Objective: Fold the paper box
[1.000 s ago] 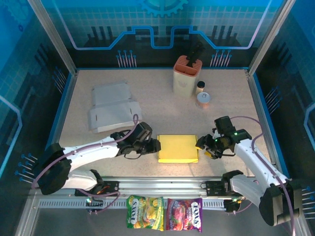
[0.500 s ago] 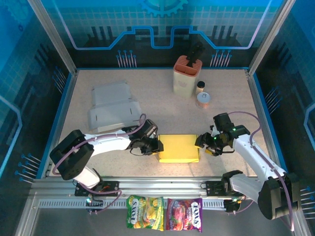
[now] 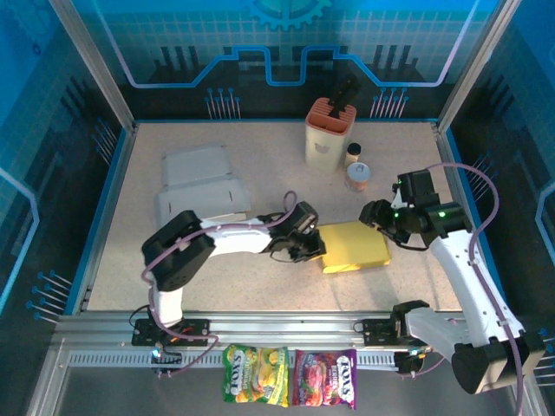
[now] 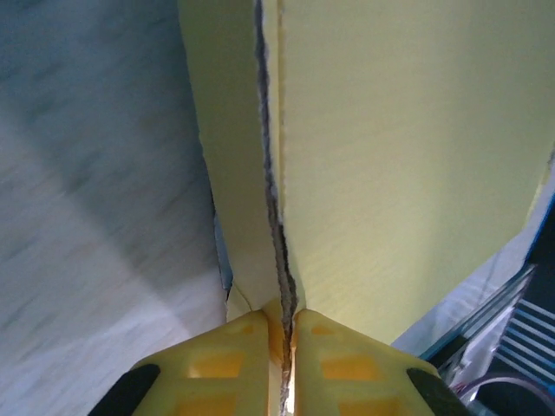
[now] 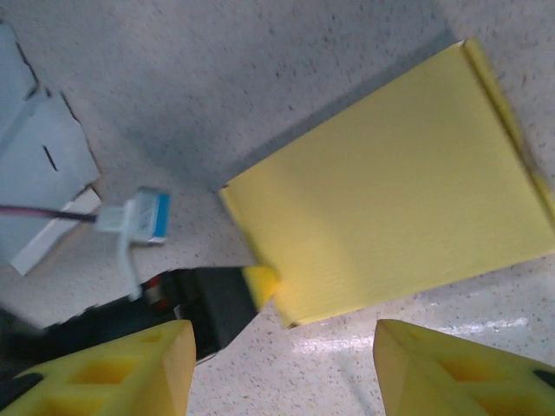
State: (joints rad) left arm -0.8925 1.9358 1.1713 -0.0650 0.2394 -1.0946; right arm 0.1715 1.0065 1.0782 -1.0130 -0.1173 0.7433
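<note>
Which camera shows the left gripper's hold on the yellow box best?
Left wrist: the left gripper pinches the yellow box edge close up. Top external shows it small; right wrist shows one fingertip at the edge.

The fingers of your left gripper (image 4: 283, 319) are yellow, like the plain yellow paper box (image 3: 355, 246) between them; the bench (image 3: 277, 182) beneath is speckled beige.
</note>
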